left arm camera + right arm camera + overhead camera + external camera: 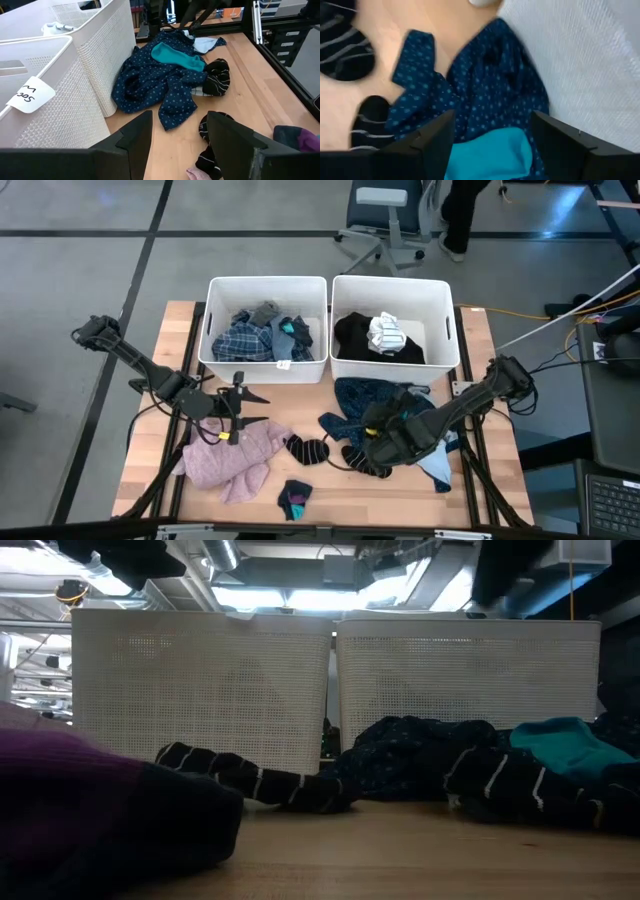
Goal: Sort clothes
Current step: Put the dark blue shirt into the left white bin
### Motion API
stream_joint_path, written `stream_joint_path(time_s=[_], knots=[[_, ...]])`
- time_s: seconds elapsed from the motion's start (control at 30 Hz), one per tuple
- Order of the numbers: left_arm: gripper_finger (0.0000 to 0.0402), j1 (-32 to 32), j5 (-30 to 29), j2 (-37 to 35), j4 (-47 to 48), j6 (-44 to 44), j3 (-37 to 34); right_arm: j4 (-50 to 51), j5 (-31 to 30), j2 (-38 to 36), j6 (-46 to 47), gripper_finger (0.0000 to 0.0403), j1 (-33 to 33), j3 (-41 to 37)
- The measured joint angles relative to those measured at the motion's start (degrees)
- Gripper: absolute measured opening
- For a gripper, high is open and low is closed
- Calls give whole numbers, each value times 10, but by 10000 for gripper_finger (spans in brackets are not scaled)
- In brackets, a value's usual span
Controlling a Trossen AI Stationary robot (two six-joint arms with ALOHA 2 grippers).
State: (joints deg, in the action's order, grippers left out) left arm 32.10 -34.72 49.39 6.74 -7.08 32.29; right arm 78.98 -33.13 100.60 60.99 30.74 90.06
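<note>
Leftmost on the table (150, 480), the pink fuzzy top (228, 458) lies spread and loose near the front edge, and the left tool (243, 410) hangs well above its upper edge with its fingers partly open and nothing between them, probably placed there to come down on the fabric. Behind it, the left white bin (218, 290) already holds the blue plaid shirt (250, 340) with some grey and teal pieces, so that bin seems to take the patterned or coloured items. Near the table's middle, small dark socks (308, 449) with pale stripes lie flat, and another dark sock (294, 499) sits at the front edge. Further right, the navy dotted cloth (370, 398) is heaped against the right white bin (443, 290), which contains black and white pieces (385, 337). The right tool (385, 438) hovers well above that heap, its fingers partly open above a teal garment (487, 157) without gripping it.
</note>
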Motion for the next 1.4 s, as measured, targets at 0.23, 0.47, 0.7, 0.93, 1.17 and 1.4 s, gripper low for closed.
stream_joint_path(time_s=[0.23,0.47,0.7,0.93,1.17,1.4], knots=[[180,0,0,0,-1,8,0,-106,47,0,36,257,-10,-105],[180,0,0,0,-1,4,0,-111,132,0,74,257,-11,-159],[180,0,0,0,0,0,0,-247,70,0,21,257,-21,-201],[180,0,0,0,0,0,0,-328,52,0,-2,257,-65,-259],[180,0,0,0,0,2,0,-467,112,-2,-21,257,-110,-358],[180,0,0,0,-1,1,0,-546,136,-6,-31,195,-120,-422]])
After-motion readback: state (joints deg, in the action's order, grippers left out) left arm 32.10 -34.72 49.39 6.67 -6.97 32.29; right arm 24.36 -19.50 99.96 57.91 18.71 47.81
